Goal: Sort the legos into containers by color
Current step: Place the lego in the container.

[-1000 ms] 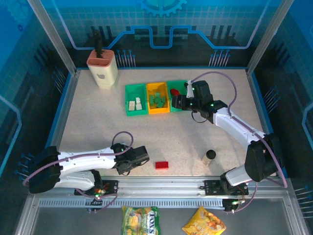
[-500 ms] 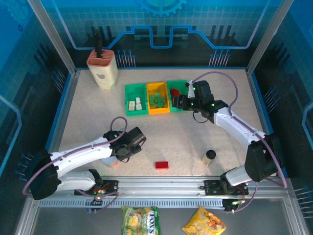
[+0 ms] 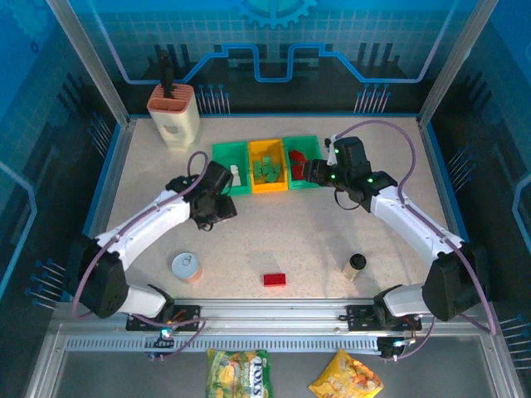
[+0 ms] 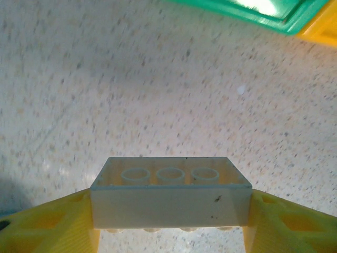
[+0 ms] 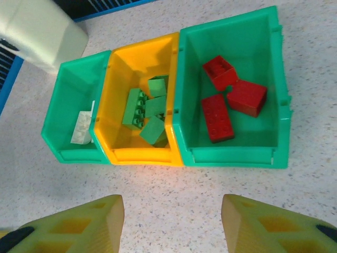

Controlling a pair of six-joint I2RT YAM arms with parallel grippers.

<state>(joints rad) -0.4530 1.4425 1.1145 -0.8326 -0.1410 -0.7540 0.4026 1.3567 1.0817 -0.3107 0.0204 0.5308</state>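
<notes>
The table (image 3: pixel 290 232) carries the containers (image 5: pixel 176 105) at its far centre. Cream legos lie in the left green bin (image 5: pixel 55 113), green in the yellow bin (image 5: pixel 113 68), red in the right green bin (image 5: pixel 279 79).

Risk: an off-centre release would likely land the cream brick (image 4: pixel 168 203) on the wall shared with the yellow bin.

The left arm (image 3: pixel 149 224) reaches forward, with the left gripper (image 4: pixel 169 224) clamped on that brick just short of the bin. The right arm (image 3: pixel 406 220) extends to the bins' right side, with the right gripper (image 5: pixel 172 221) spread and empty.

One red brick (image 3: pixel 275 279) lies near the front edge.
</notes>
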